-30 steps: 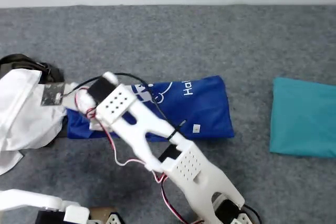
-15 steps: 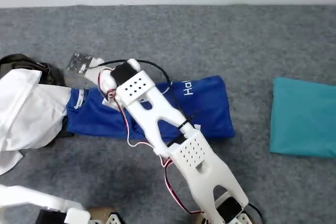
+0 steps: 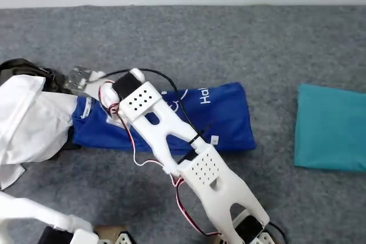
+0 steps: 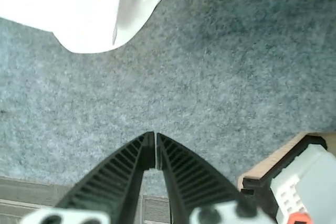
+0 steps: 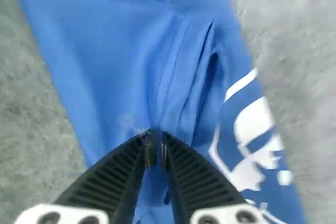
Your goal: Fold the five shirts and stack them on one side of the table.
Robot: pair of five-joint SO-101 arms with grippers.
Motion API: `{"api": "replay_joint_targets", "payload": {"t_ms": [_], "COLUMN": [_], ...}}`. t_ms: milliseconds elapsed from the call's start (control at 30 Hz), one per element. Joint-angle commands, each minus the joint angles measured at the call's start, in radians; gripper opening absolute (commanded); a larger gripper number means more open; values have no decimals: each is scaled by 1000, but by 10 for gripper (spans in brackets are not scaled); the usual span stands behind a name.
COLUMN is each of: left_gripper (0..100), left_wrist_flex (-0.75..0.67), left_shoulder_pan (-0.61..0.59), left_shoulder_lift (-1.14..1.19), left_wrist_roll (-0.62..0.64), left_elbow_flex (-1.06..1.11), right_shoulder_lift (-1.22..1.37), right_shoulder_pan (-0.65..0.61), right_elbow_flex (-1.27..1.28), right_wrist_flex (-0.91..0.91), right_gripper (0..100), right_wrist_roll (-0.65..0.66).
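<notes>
The right gripper [image 5: 156, 141], closed (pinching cloth or not, I cannot tell), sits at the left end of the blue shirt [image 3: 223, 121], whose long axis runs rightward across the frame.

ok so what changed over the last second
The right hand swung from the blue shirt's left end toward the table's far side, then eased back a little. It looks shut now, with no clear grab or release. The blue shirt, the white shirt and the folded teal shirt lay as before.
</notes>
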Motion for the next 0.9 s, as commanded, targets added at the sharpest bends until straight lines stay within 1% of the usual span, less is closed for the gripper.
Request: {"api": "replay_joint_targets", "payload": {"t_ms": [0, 133, 267, 467, 567, 667, 867], "left_gripper": [16, 16, 16, 16, 16, 16, 16], "left_wrist_flex": [-14, -14, -15, -15, -15, -12, -12], "left_shoulder_pan": [23, 48, 68, 78, 69, 46, -34], "left_shoulder_lift": [-34, -34, -34, -34, -37, -41, -41], "left_wrist_roll": [0, 0, 0, 0, 0, 0, 2], "left_elbow_flex": [-2, -1, -1, -2, -2, -5, -7], "right_shoulder_lift": [36, 41, 39, 28, -27, -131, -452], "right_shoulder_pan": [62, 54, 48, 79, 114, 159, 268], "right_elbow_flex": [-20, -143, -276, -252, -242, -127, 341], "right_wrist_flex": [13, 79, 185, 193, 194, 194, 189], "right_gripper": [24, 25, 25, 25, 26, 29, 30], "right_wrist_roll": [-11, -11, -11, -12, -84, -133, -199]}}
